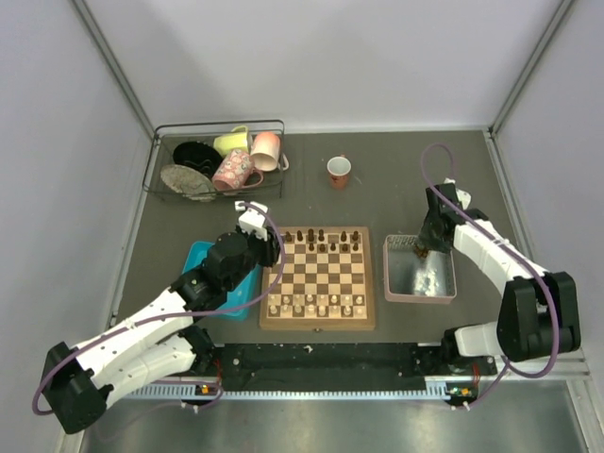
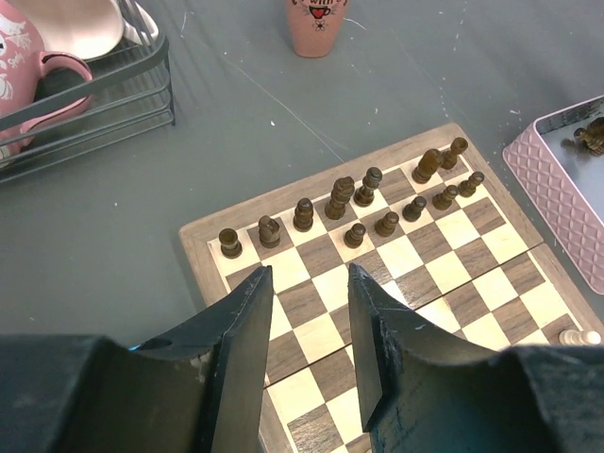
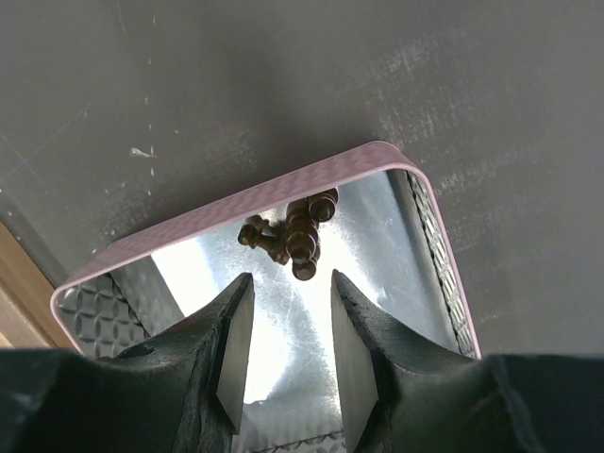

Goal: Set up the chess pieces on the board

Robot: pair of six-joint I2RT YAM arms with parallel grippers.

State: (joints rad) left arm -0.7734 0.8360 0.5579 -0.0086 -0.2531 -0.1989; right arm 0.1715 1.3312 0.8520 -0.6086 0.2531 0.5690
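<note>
- Status from my end: the right gripper point(image 3: 291, 283) hangs over the pink tray point(image 3: 189, 226), which sits at 3 o'clock from the board point(image 1: 321, 274). Its jaws stand apart with nothing between them.
- The last loose chess pieces point(image 3: 297, 236) lie in a small heap against the middle of the tray's 12 o'clock wall, just past my fingertips, lying on their sides and touching each other.
- The rest of the dark ones point(image 2: 340, 198) already stand along the board's 12 o'clock edge in two rows, with some gaps in the front row. The pale chessmen point(image 1: 316, 304) line the 6 o'clock edge.
- The left gripper point(image 2: 310, 274) hovers by the board's 10 o'clock corner, above the blue tray point(image 1: 198, 255), jaws apart and empty.
- Handling guess: these are small turned wood, so light, stiff and not fragile, but round and smooth. I'd expect them to roll or squirt out of a sloppy pinch, especially on that shiny metal floor.
- I'd take one across the waist, just under the head, with the fingers square to its long axis.
- Being heaped up is the annoying bit, since I could easily catch two at once. I'd go for the outermost one.
</note>
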